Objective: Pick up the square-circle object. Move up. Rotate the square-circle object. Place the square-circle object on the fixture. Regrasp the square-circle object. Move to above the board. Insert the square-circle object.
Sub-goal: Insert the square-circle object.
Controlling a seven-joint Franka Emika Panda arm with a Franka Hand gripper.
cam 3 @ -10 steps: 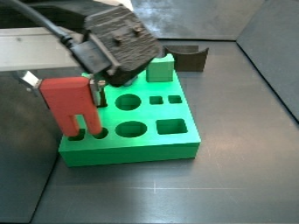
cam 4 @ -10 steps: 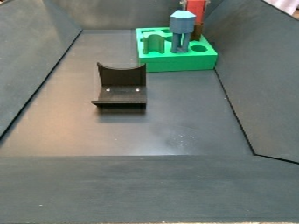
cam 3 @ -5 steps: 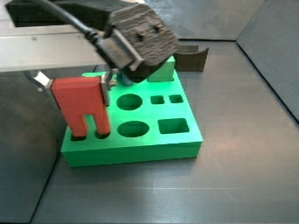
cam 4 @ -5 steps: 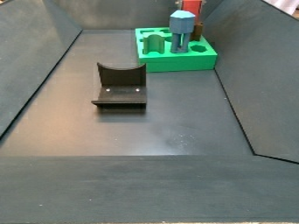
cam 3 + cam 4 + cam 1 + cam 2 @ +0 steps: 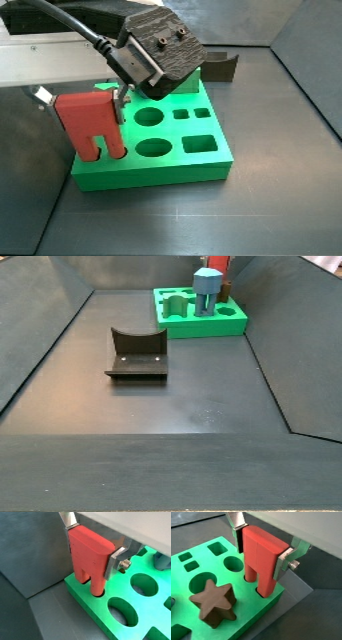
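Note:
The red square-circle object [image 5: 88,115] stands upright at the near left corner of the green board [image 5: 147,172], with its two legs just over the board's holes. In both wrist views the gripper [image 5: 92,542] [image 5: 262,546] has a silver finger on each side of the red body [image 5: 90,554] [image 5: 261,557], the pads against it. In a side view the gripper [image 5: 83,95] reaches down from the tilted black wrist. The dark fixture [image 5: 136,353] sits on the floor apart from the board [image 5: 201,326]. Only a sliver of the red object [image 5: 222,264] shows behind the blue peg.
A brown star-shaped peg [image 5: 214,602] sits in the board [image 5: 208,562] near the red object. A tall blue peg [image 5: 207,291] and a green notched block [image 5: 185,78] stand on the board's far side. Dark walls ring the floor.
The wrist has tilted and swung right in the side view. The red object shifted slightly right.

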